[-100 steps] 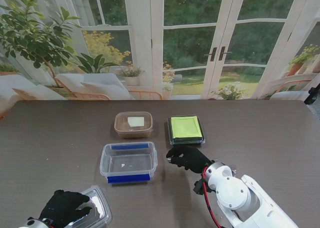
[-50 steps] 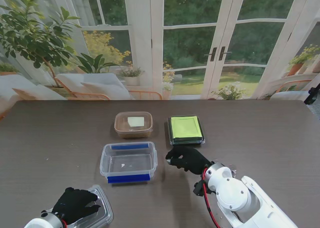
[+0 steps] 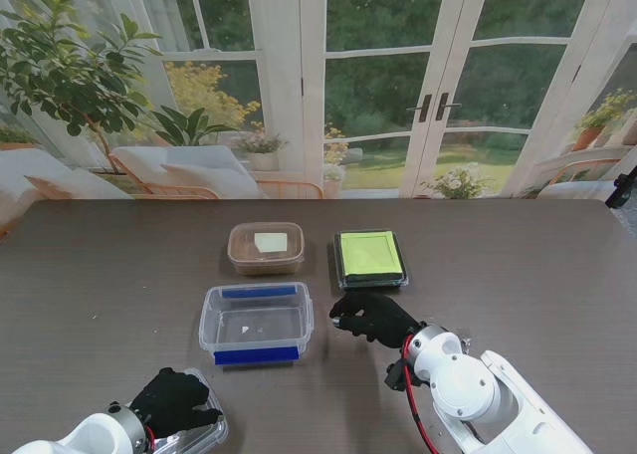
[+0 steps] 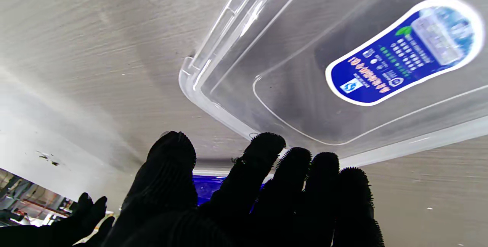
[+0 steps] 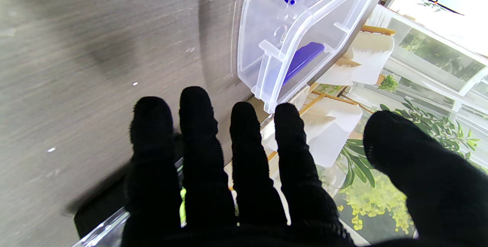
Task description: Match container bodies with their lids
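Dark grey-brown wood-grain table top [image 3: 518, 265] fills the lower half of the stand view. At centre frame, slightly left, stands the clear rectangular plastic container body with blue clip handles [image 3: 257, 323], uncovered, one blue handle on its far rim and one on its near rim; the right wrist view shows its translucent walls, moulded ribs and blue clips [image 5: 301, 37]. At the lower left corner of the stand view lies the clear flat plastic lid [image 3: 199, 426], well apart from that body; the left wrist view shows its raised rim, rounded corner and an oval blue printed label [image 4: 404, 48]. Above centre sit the small brown translucent container with a pale label on its lid [image 3: 266, 248] and, just to its right, the black tray with a yellow-green cover [image 3: 370, 258], both closed. The black-gloved right hand [image 3: 370, 316] hovers between the clear body and the black tray, fingers [image 5: 198, 132] spread, holding nothing. The black-gloved left hand [image 3: 176, 402] rests over the lid with fingers [image 4: 263, 159] extended at its edge; it does not grip the lid.
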